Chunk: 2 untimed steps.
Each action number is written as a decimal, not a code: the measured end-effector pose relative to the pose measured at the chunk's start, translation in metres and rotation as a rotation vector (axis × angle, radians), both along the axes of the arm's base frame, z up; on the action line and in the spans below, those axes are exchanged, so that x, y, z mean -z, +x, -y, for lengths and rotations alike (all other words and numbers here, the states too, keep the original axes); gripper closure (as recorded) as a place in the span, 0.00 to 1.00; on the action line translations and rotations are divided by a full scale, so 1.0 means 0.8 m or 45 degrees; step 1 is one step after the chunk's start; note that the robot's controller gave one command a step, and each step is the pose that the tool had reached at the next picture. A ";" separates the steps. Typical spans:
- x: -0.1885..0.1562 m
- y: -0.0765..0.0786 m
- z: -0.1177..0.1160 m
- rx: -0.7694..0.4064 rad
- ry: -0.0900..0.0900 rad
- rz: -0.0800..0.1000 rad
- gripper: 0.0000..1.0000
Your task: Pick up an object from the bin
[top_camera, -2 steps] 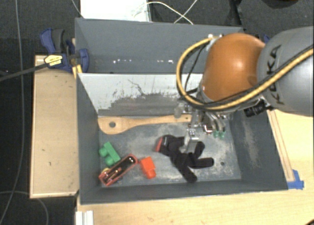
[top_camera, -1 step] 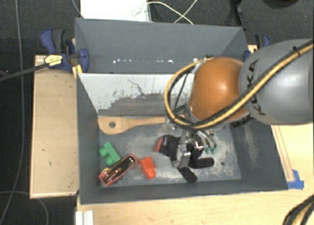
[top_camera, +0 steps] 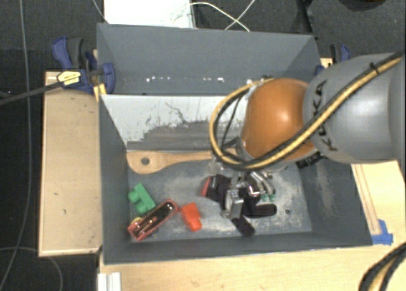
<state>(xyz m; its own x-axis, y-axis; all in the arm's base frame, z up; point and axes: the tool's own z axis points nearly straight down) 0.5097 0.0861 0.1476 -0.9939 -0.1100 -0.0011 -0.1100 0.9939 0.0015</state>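
The grey bin (top_camera: 111, 175) has most of its right half covered by the arm (top_camera: 355, 118), which reaches in over the right rim. The arm's orange cover (top_camera: 273, 115) hangs above the back right part of the bin. A wooden spoon (top_camera: 168, 160) lies along the foot of the back wall, its long axis parallel to that wall and its bowl toward the left wall. Toward the front left corner sit a red and brown clip-like thing (top_camera: 151, 220), a green block (top_camera: 141, 198) just behind it, and a small orange block (top_camera: 191, 215) to its right. The gripper (top_camera: 242, 206) is low over the floor, near the front wall and right of centre, amid a small dark cluster. A black and red thing (top_camera: 214, 187) lies just beside it toward the left wall. A black thing (top_camera: 259, 210) lies under it or touching it on the right. Whether the gripper is open or closed, or has hold of either piece, cannot be told here. By my reading, the black thing is the likelier target, since it lies nearest and almost straight below. Its long axis is too hidden to judge.
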 end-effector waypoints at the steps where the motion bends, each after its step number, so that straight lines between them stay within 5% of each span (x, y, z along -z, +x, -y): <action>1: 0.011 -0.015 -0.015 -0.135 0.000 -0.002 0.00; 2: -0.112 -0.022 0.010 -0.032 0.000 -0.002 0.00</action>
<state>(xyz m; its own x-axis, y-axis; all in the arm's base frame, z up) 0.4919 0.0784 0.2371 -0.9909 -0.1349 0.0001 -0.1349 0.9909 0.0019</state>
